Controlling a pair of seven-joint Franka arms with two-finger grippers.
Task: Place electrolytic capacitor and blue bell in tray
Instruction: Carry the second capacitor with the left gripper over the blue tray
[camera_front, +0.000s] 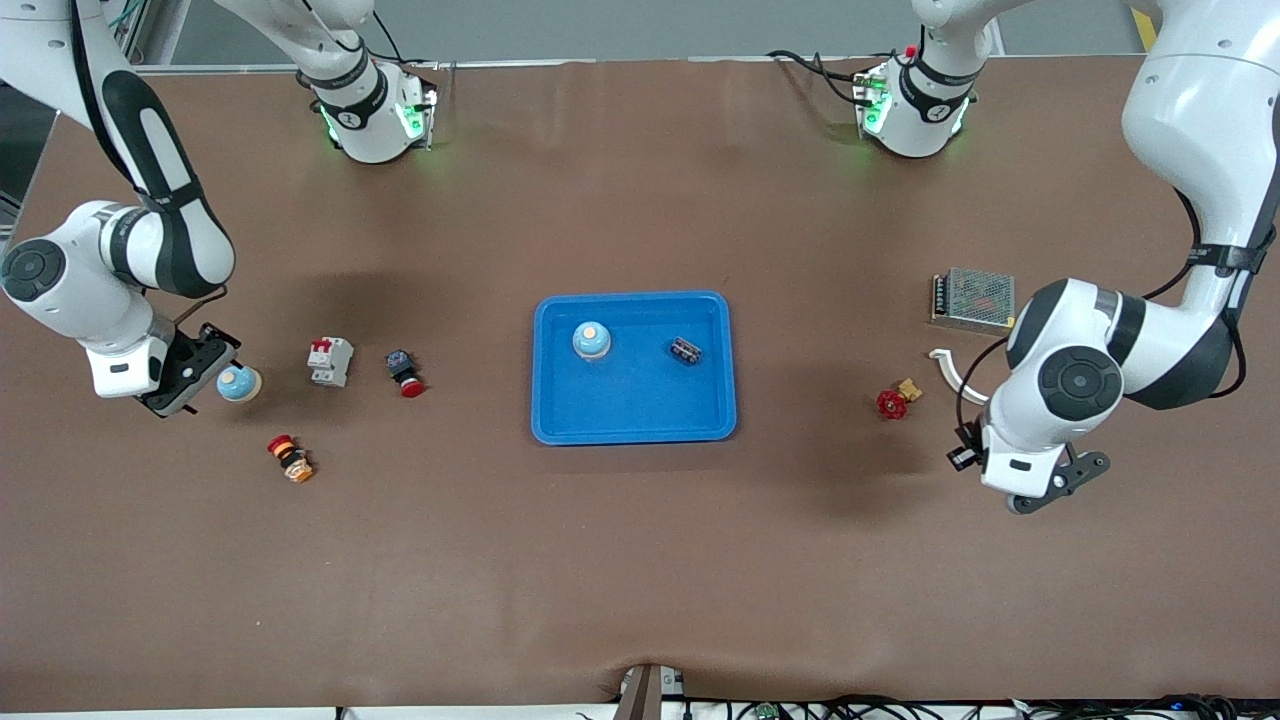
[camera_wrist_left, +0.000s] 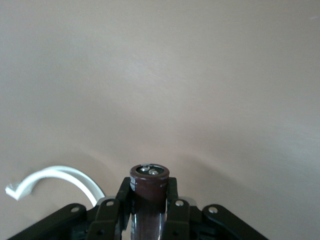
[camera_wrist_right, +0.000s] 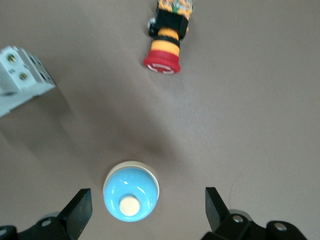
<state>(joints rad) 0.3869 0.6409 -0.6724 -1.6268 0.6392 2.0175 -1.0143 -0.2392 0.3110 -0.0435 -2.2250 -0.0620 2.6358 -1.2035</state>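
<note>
capacitor (camera_wrist_left: 149, 186) clamped in left pincer (camera_wrist_left: 148, 202); blue bell (camera_wrist_right: 131, 191) below open right pincer (camera_wrist_right: 149, 212) fingers.

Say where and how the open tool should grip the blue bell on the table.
Grip the blue bell across its round dome, coming straight down from above. It sits upright on the mat, button up, still below the right tool's open fingers, with clear mat all around it.

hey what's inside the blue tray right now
In the tray: a blue bell and a small dark capacitor, apart from each other. Nothing covers either; the rest of the floor is bare.
</note>
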